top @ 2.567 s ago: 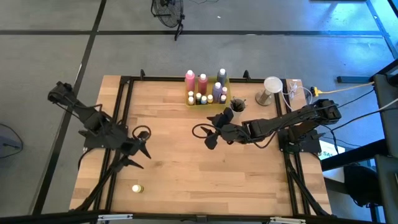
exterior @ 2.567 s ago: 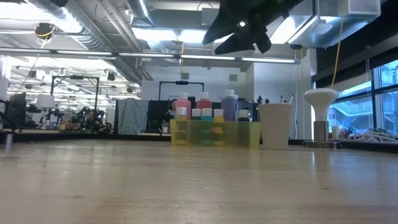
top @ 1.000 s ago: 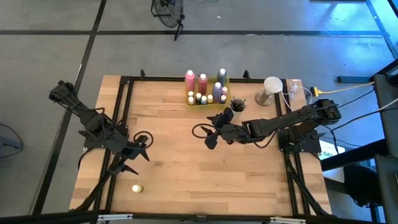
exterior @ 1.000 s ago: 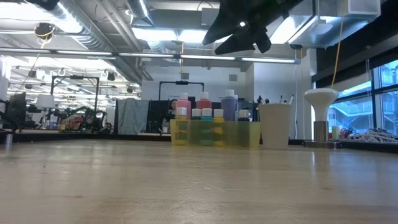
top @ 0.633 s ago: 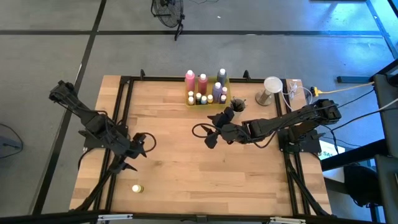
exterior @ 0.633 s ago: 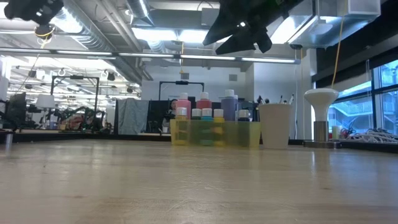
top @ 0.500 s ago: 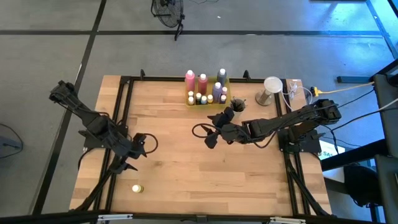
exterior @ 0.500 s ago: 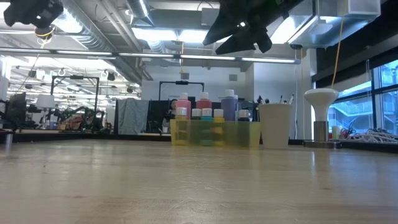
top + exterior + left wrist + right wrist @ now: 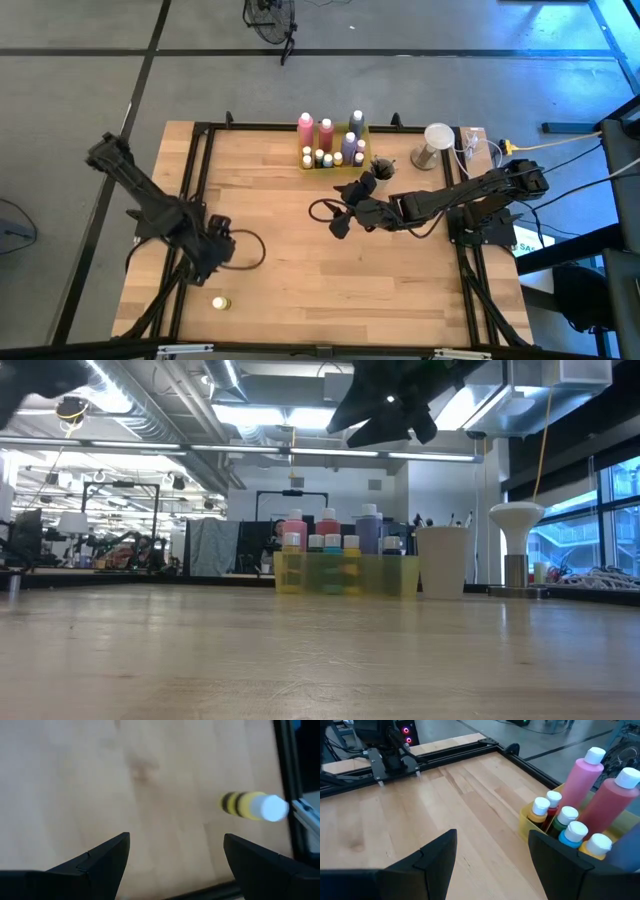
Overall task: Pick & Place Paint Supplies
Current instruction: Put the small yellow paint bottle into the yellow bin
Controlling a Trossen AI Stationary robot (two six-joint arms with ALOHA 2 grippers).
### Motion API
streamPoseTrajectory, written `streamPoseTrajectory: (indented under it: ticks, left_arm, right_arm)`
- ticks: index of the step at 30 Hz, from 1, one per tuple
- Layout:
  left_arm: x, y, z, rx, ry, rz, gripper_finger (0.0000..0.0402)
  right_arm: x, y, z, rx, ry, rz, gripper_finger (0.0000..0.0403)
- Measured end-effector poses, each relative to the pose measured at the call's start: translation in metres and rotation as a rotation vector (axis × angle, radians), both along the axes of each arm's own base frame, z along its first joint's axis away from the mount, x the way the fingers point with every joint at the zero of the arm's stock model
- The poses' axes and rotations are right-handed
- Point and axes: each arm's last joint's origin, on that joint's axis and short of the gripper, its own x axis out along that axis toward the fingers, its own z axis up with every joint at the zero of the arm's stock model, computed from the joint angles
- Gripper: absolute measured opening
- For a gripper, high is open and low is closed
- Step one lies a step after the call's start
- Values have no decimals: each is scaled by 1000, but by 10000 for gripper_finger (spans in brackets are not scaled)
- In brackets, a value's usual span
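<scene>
A small yellow paint bottle (image 9: 220, 302) with a white cap stands upright near the table's front left; the left wrist view shows the bottle (image 9: 252, 806) ahead and off to one side of the fingers. My left gripper (image 9: 214, 258) hangs open above the table, just far of it, pointing steeply down. Pink, purple and small capped bottles stand in the yellow tray (image 9: 331, 160) at the far middle. My right gripper (image 9: 336, 210) waits open in the air near that tray (image 9: 530, 817), with nothing between its fingers. A cup (image 9: 382, 168) beside the tray holds brushes.
A white stand with a round top (image 9: 434, 140) and loose cables sit at the far right corner. Black frame rails (image 9: 190, 180) run along the table's edges. Bare wood lies between the tray (image 9: 345, 572) and the near edge.
My left gripper has moved down toward the table, and has tipped from slanting to steeply downward while staying open. Its cable loop has swung toward the right. My right arm has kept still.
</scene>
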Motion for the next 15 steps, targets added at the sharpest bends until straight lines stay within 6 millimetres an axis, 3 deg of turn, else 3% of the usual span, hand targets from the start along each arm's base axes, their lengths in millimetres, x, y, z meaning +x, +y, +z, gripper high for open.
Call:
streamPoseTrajectory:
  ticks: [7,15]
  left_arm:
    - [5,-28,1,-1,47,-67,317]
    - [-4,-22,23,50,147,-34,317]
  right_arm:
    - [1,-2,0,-10,3,13,250]
    - [6,5,-9,99,-21,21,250]
